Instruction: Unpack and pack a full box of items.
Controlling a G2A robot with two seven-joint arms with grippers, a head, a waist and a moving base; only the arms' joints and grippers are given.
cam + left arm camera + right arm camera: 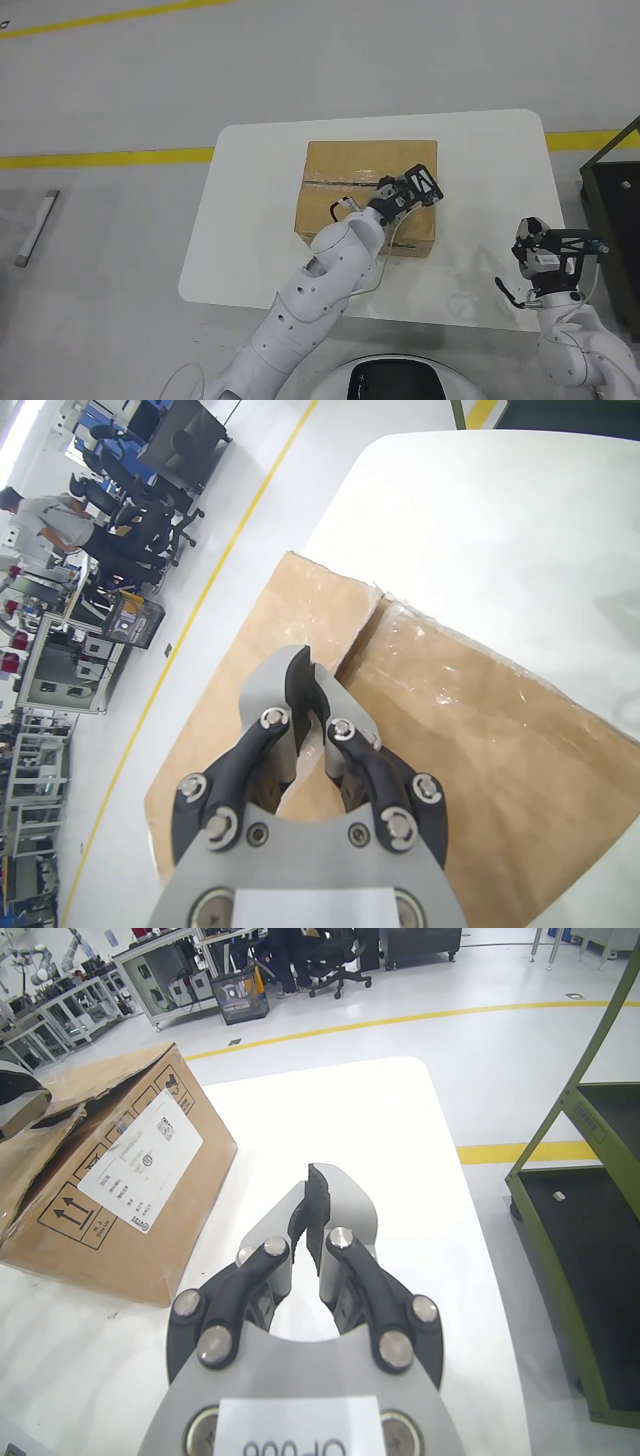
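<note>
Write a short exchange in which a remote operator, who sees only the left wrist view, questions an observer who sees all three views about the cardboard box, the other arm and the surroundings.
Operator: My left gripper is shut above the box top. Where is the other arm?
Observer: The right gripper hangs shut over bare table, off to one side of the box and apart from it.
Operator: Is there anything on the box's sides?
Observer: The side facing the right gripper bears a white label.
Operator: What stands beside the table?
Observer: A green cart stands on the floor just past the table edge, on the right arm's side.
</note>
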